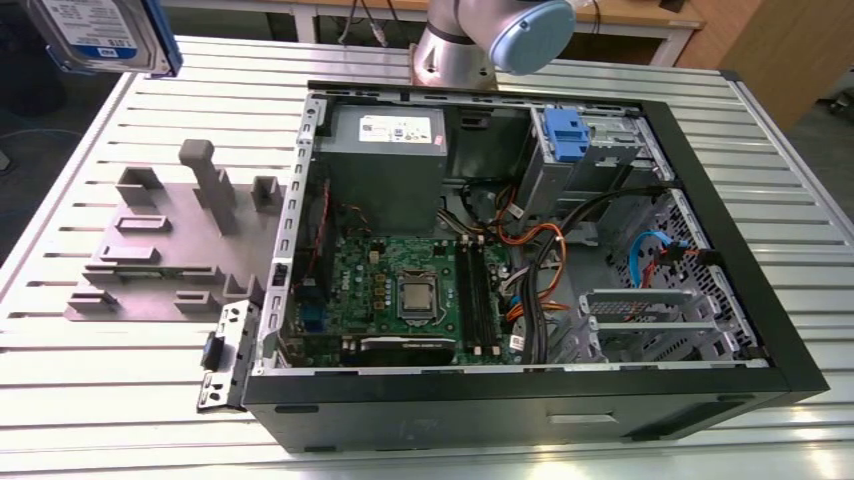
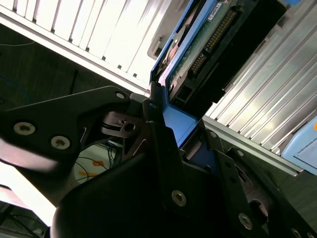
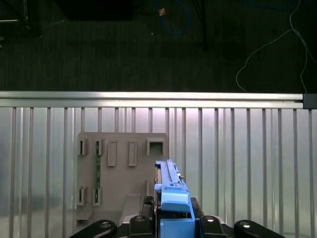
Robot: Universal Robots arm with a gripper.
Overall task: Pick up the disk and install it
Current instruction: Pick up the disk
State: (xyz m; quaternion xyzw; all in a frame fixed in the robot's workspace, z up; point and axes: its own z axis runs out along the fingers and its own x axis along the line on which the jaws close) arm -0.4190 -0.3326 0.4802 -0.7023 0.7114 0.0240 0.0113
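Note:
The disk (image 1: 96, 33), silver with a white-and-blue label and a blue carrier frame, hangs in the air at the exterior view's top left, above the table's far corner. In the first wrist view the disk (image 3: 171, 194) appears edge-on over the grey holder, and my gripper (image 3: 171, 227) is shut on its blue frame, black fingers (image 3: 141, 224) on either side. In the second wrist view the disk (image 2: 194, 47) shows its green circuit board, with my gripper (image 2: 166, 124) clamped on the blue end of the carrier.
An open computer case (image 1: 747, 250) lies on the slatted metal table (image 1: 107, 400), with a motherboard, cables, a grey power-supply box (image 1: 387, 150) and a drive bay with a blue latch (image 1: 566, 135). A grey slotted holder (image 1: 160, 240) stands to the case's left. The arm's base (image 1: 461, 45) is behind.

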